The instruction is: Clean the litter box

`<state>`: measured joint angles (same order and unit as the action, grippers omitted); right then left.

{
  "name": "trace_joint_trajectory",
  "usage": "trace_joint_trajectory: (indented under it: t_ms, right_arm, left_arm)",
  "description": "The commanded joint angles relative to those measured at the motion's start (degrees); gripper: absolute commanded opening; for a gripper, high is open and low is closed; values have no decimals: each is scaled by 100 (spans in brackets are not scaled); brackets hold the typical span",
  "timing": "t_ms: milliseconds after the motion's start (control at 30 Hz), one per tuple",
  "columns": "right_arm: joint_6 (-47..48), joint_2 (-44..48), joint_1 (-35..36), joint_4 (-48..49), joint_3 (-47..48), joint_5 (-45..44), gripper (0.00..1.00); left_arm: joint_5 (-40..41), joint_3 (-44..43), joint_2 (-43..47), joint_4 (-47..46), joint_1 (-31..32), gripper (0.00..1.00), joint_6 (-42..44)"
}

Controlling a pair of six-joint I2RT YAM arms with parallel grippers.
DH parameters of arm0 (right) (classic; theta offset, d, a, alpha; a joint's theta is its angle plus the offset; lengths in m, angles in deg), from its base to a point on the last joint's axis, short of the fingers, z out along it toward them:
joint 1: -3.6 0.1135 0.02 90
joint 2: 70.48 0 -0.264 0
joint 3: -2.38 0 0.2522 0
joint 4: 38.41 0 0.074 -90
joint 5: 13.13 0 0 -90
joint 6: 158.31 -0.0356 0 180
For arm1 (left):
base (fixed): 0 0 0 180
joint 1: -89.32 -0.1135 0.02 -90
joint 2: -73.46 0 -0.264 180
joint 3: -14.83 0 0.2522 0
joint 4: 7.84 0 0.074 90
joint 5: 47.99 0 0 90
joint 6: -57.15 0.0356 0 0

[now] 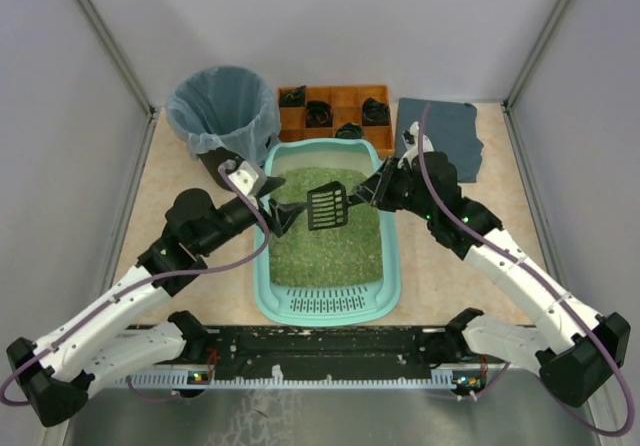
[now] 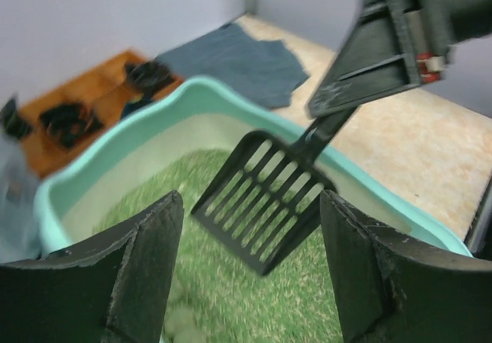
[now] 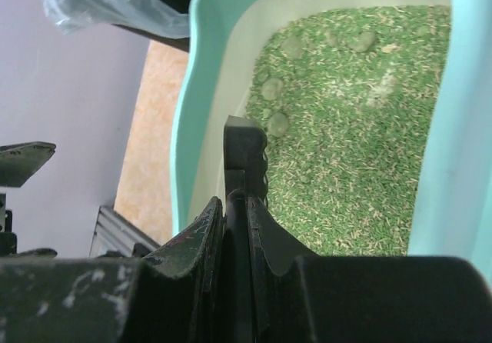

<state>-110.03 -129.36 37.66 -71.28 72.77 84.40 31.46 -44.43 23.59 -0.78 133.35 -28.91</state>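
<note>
The light-teal litter box [image 1: 262,296] holds green litter and lies in the middle of the table. Above the litter hangs a black slotted scoop [image 1: 327,206], and my right gripper [image 1: 368,194] is shut on its handle. In the right wrist view the handle [image 3: 244,147] sits pinched between the jaws of the right gripper [image 3: 234,197], and several litter clumps [image 3: 273,89] lie by the box's far wall. My left gripper [image 1: 283,216] is open just left of the scoop head. In the left wrist view the scoop [image 2: 261,212] shows beyond the spread fingers of that gripper [image 2: 250,197], apart from both.
A black bin with a clear bag [image 1: 222,111] stands at the back left, next to the box's far corner. An orange compartmented tray [image 1: 335,106] with dark items sits behind the box. A dark grey cloth [image 1: 445,136] lies at the back right.
</note>
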Motion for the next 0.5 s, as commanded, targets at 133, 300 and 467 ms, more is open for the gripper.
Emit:
trace_joint_trajectory:
  t_ms: [133,300,467]
  right_arm:
    - [-313,-120,858,-296,204,-2100,0]
    - [-620,-638,1783,-615,524,-3648,0]
    - [-782,-1069,2182,-686,686,-4095,0]
  left_arm:
    - [2597,-437,394,2922,-61,76,-1799]
    - [2855,-506,257,3882,-107,75,-2189]
    - [3013,-540,69,4407,-213,75,-2293]
